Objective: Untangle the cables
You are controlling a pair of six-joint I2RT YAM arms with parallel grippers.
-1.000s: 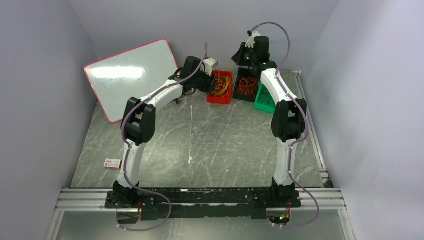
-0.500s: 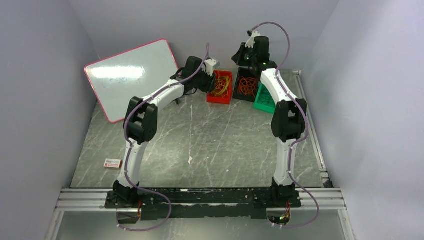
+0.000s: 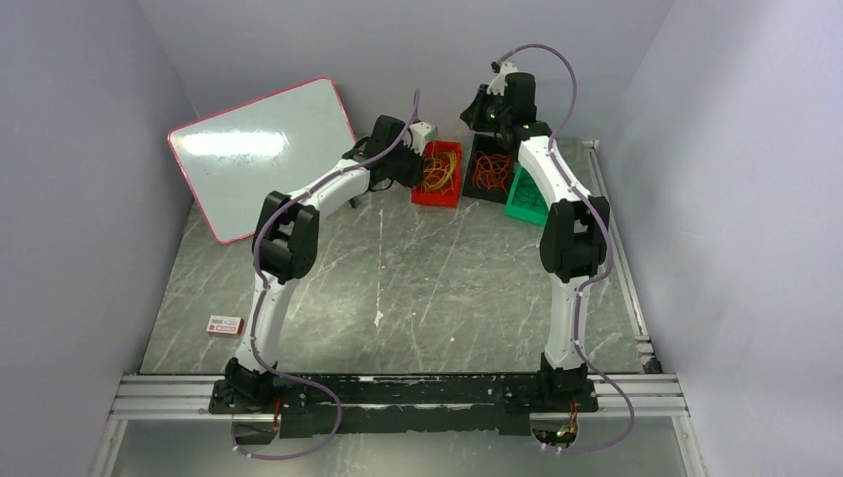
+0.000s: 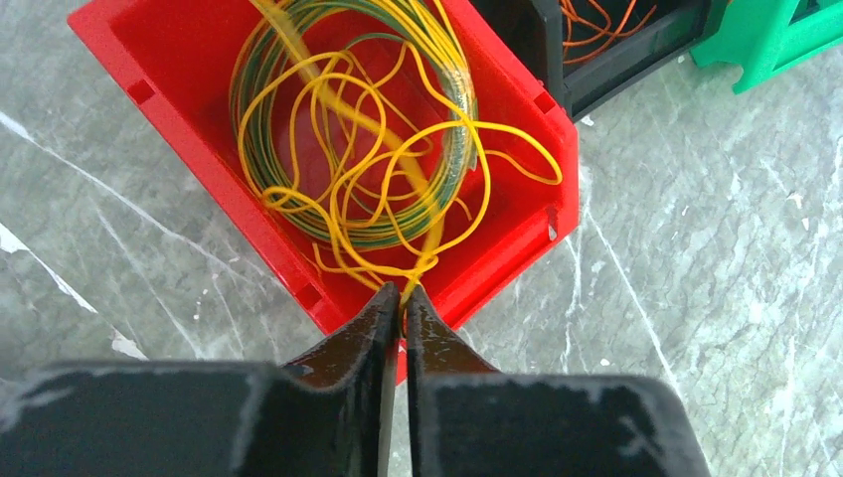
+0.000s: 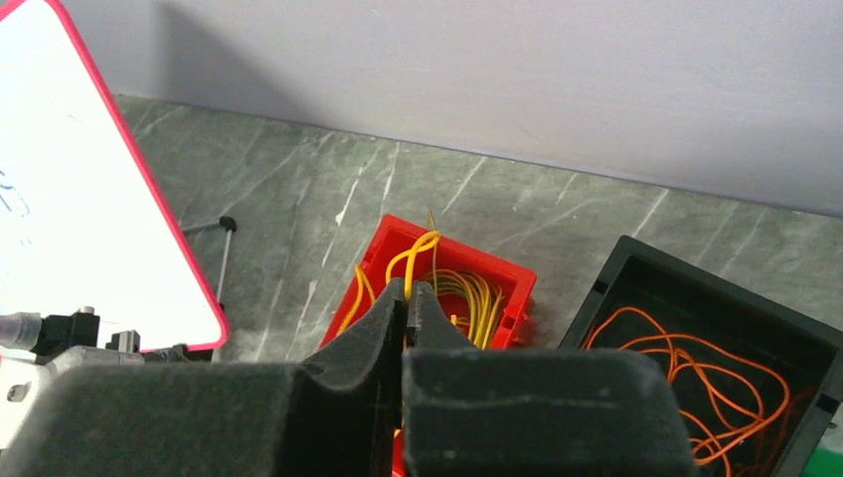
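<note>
Closing from a wide spread, your left fingers [image 4: 396,310] came together on a yellow strand [image 4: 427,253] right at their tips, over the near wall of the red bin [image 4: 179,109]. Beyond them, the other yellow cables [image 4: 348,149] lay coiled in that bin. Your right fingers [image 5: 398,303] stayed pressed together, pinching what looked like that strand's raised end, so you seemed ready to pull it free.

Cables [image 4: 244,109]: yellow, some green
Bin [image 4: 507,248]: red
Table [image 3: 418,278]: grey, white streaks
Board [image 3: 258,149]: white, pink edge
</note>
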